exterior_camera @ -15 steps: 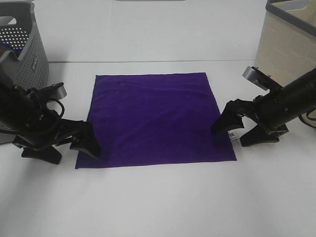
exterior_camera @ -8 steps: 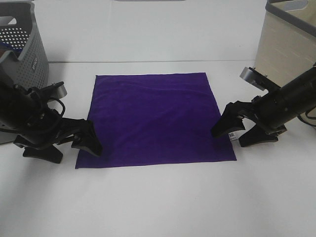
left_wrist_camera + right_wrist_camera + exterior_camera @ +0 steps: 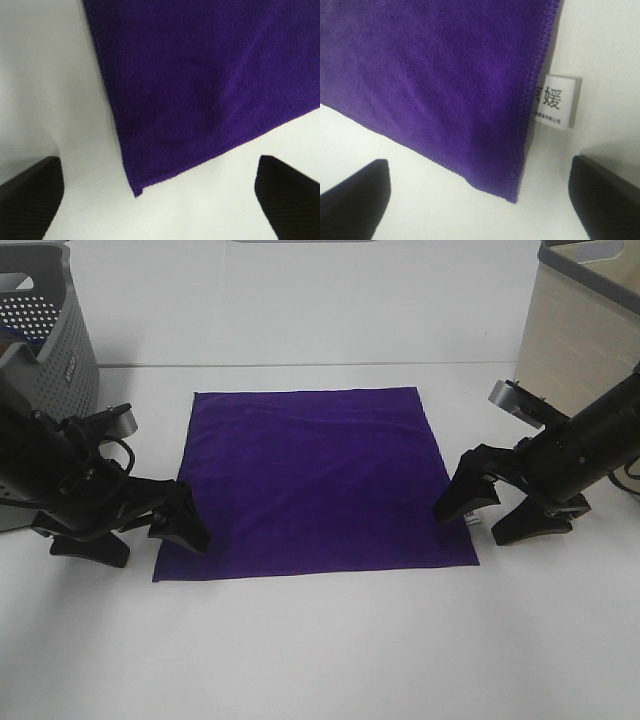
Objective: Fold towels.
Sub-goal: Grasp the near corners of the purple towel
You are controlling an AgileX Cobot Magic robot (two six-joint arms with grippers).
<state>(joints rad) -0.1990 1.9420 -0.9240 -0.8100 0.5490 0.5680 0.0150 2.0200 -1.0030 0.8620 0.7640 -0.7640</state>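
Observation:
A deep purple towel [image 3: 315, 480] lies flat and spread out on the white table. Its white tag [image 3: 473, 516] sticks out from the right edge near the front right corner. My left gripper [image 3: 135, 540] is open and low at the towel's front left corner, one finger at the towel's edge and one out on the table. The left wrist view shows that corner [image 3: 150, 170] between the fingers [image 3: 30, 195]. My right gripper [image 3: 497, 517] is open at the front right corner. The right wrist view shows that corner [image 3: 505, 180] and the tag [image 3: 555, 102].
A grey perforated basket [image 3: 45, 330] stands at the back left, close behind my left arm. A beige basket [image 3: 585, 330] stands at the back right, behind my right arm. Bare white table [image 3: 320, 650] lies in front of the towel.
My right gripper has shifted slightly right and toward the front. My left gripper has edged slightly right along the towel's corner. The towel has not moved.

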